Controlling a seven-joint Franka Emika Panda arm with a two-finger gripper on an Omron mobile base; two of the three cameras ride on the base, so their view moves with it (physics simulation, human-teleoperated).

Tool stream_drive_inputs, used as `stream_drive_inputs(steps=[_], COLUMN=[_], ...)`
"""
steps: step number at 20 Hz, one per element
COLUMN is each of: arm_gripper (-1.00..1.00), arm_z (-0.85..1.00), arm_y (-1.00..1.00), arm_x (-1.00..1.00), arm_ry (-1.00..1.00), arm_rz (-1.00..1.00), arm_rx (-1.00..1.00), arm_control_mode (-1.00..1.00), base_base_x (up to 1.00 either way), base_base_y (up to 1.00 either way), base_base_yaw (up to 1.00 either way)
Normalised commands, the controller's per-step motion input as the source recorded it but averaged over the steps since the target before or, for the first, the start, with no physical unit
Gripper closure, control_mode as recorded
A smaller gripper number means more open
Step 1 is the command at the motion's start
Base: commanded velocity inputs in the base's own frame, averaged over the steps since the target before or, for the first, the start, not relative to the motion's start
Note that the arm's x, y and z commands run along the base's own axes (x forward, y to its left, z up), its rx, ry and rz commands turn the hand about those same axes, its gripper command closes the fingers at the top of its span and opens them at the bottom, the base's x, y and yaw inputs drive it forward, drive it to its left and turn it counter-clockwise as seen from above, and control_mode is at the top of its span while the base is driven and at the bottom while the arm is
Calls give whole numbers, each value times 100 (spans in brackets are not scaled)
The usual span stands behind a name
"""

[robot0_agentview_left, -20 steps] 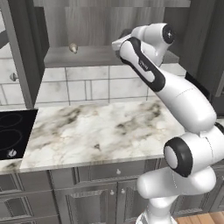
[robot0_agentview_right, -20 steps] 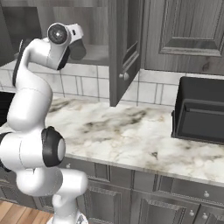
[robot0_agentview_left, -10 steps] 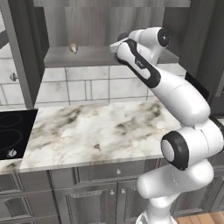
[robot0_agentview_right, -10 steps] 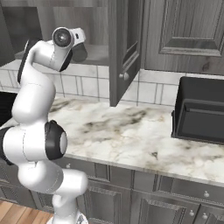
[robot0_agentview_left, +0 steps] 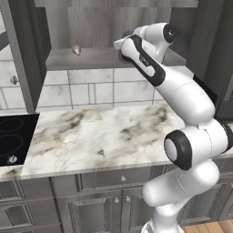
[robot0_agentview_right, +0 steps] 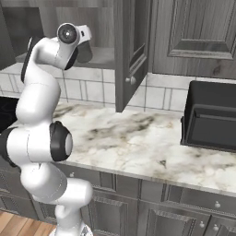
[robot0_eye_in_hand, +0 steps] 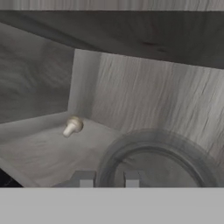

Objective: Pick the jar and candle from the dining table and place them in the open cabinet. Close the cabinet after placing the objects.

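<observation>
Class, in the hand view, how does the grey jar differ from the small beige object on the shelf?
The jar is dark grey; the beige object is tan with a whitish end. The jar is right by the fingers; the beige object lies farther in, near the corner. The jar shows its round top; the beige object lies tipped. Both are at the cabinet shelf.

I take the cabinet (robot0_agentview_left: 113,57) as my landmark. On its floor, toward the left side, lies a small mushroom-like object (robot0_agentview_left: 76,49). To the right is the jar (robot0_eye_in_hand: 153,159), held by its rim in my gripper (robot0_eye_in_hand: 107,179). Below the cabinet runs the marble counter (robot0_agentview_left: 100,132), with the cooktop (robot0_agentview_left: 13,143) at its left end and a black appliance (robot0_agentview_right: 209,115) at its right.
</observation>
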Motion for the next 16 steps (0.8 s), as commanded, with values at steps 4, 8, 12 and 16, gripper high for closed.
stream_drive_inputs(steps=[4,8,12,16], arm_gripper=[100,100,100,100], arm_z=[0,0,0,0], arm_y=[0,0,0,0], arm_x=[10,9,1,3], arm_ry=[0,0,-7,-9], arm_rz=[0,0,0,0], arm_rx=[2,0,0,0], arm_control_mode=[-100,-100,-100,-100], base_base_x=[0,0,0,0], base_base_y=[0,0,0,0], base_base_yaw=[0,0,0,0])
